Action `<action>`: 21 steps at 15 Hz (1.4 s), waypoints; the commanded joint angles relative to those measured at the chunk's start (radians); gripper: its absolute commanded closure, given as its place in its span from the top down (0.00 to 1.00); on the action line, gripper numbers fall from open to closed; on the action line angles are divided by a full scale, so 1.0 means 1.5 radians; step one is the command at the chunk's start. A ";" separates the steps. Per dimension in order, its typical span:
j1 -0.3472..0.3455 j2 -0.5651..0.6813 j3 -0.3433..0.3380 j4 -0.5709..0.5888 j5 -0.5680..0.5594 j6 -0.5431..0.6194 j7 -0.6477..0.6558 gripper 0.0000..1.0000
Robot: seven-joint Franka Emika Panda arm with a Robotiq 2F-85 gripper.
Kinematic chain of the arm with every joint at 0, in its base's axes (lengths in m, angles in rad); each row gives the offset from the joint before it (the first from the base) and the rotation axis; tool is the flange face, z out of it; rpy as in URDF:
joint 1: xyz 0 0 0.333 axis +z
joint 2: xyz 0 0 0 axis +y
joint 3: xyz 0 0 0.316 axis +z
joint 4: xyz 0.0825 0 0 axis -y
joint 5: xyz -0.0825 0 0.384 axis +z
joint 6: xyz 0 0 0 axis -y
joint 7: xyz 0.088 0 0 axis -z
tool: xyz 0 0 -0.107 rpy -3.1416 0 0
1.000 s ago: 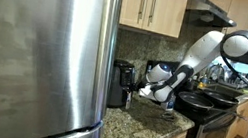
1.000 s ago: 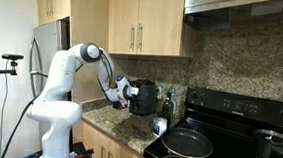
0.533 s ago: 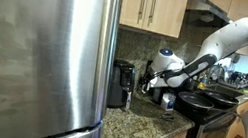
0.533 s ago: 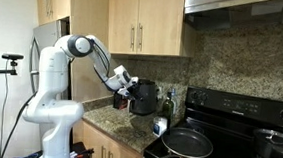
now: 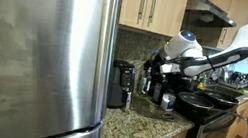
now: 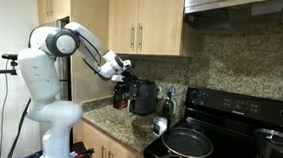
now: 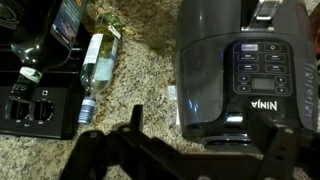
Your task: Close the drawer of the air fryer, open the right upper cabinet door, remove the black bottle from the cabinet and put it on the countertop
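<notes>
wrist view, left to right: dark wine bottle (image 7: 25, 35), clear bottle (image 7: 97, 62) standing on the granite countertop (image 7: 140, 75), air fryer (image 7: 235, 70) standing on it at the right. gripper (image 7: 205, 128) above the fryer, jaws spread wide, nothing in them. in an exterior view it hangs just up-left of the fryer's top, with the right upper cabinet door (image 6: 163, 25) shut above.

A big shiny silver fridge (image 5: 35, 54) stands tall. A black stove (image 6: 230, 100) sits under a silver hood (image 6: 247, 4). The wall (image 6: 248, 56) behind is speckled stone.
</notes>
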 commanded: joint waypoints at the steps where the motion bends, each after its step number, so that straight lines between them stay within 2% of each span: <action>1: -0.131 0.039 0.122 -0.004 0.057 0.027 -0.044 1.00; 2: -0.144 0.028 0.148 -0.003 0.065 0.033 -0.075 1.00; 3: -0.058 -0.017 0.084 -0.006 -0.001 0.013 -0.052 1.00; 4: -0.080 -0.043 0.119 -0.005 -0.013 0.006 -0.064 1.00; 6: -0.079 -0.119 0.147 -0.012 -0.053 -0.010 -0.069 1.00; 7: -0.194 -0.135 0.255 -0.013 0.008 0.019 -0.118 1.00; 8: -0.221 -0.169 0.283 -0.009 -0.001 0.022 -0.111 1.00; 9: -0.169 -0.205 0.245 0.008 -0.058 -0.026 -0.037 1.00; 10: -0.203 -0.220 0.274 0.021 -0.057 -0.032 -0.018 1.00; 12: -0.244 -0.243 0.285 0.026 -0.099 -0.004 0.064 1.00; 13: -0.288 -0.231 0.322 0.017 0.009 0.028 -0.036 1.00; 17: -0.308 -0.254 0.323 0.017 -0.020 0.027 0.011 1.00; 19: -0.347 -0.245 0.344 0.046 -0.002 0.067 0.011 1.00; 20: -0.325 -0.242 0.317 0.080 -0.064 0.066 0.084 1.00; 21: -0.353 -0.234 0.324 0.113 -0.053 0.066 0.103 1.00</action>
